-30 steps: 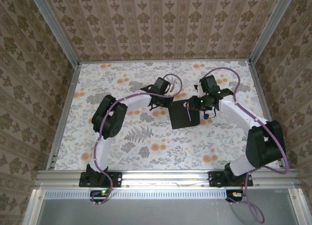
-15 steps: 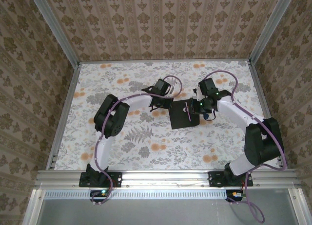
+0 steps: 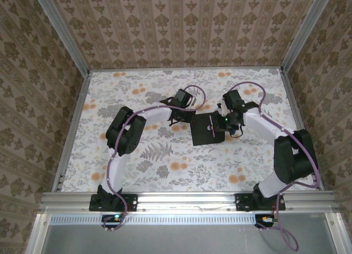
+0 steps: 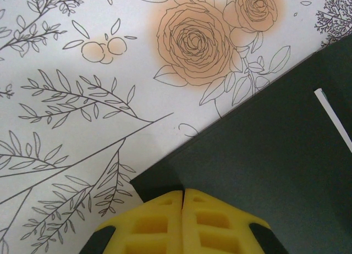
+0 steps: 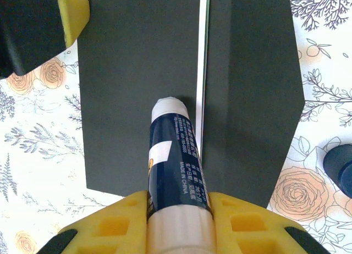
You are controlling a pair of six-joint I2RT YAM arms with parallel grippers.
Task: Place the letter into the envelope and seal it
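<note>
Top external view: the envelope point(image 3: 208, 128) lay flat on the flowered table point(image 3: 137, 89), midway between the two arms. The left gripper point(image 3: 184, 115) met its left edge and the right gripper point(image 3: 221, 122) stood over its right part. The two arms approached from opposite sides, an arrangement judged to let one steady the paper while the other worked on it.

Left wrist view: the yellow fingers point(image 4: 159, 221) were pressed together with no gap between them, and their tips sat at a corner of the envelope. Whether they bore down on that corner could not be told, but the pose suited pinning the envelope against sliding. The letter point(image 4: 333, 116) appeared as a thin white strip crossing the black paper near the right edge, so it was judged to be already tucked inside.

Right wrist view: the right gripper's jaws clamped a white-and-blue glue tube point(image 5: 173, 149), whose pale tip pointed at the envelope beside the letter's narrow exposed edge. The flap lay to the right of that edge. The tube was aimed there, probably to spread adhesive before the flap was closed. A dark round object point(image 5: 338, 163), possibly the tube's cap, rested on the table just off the envelope.
</note>
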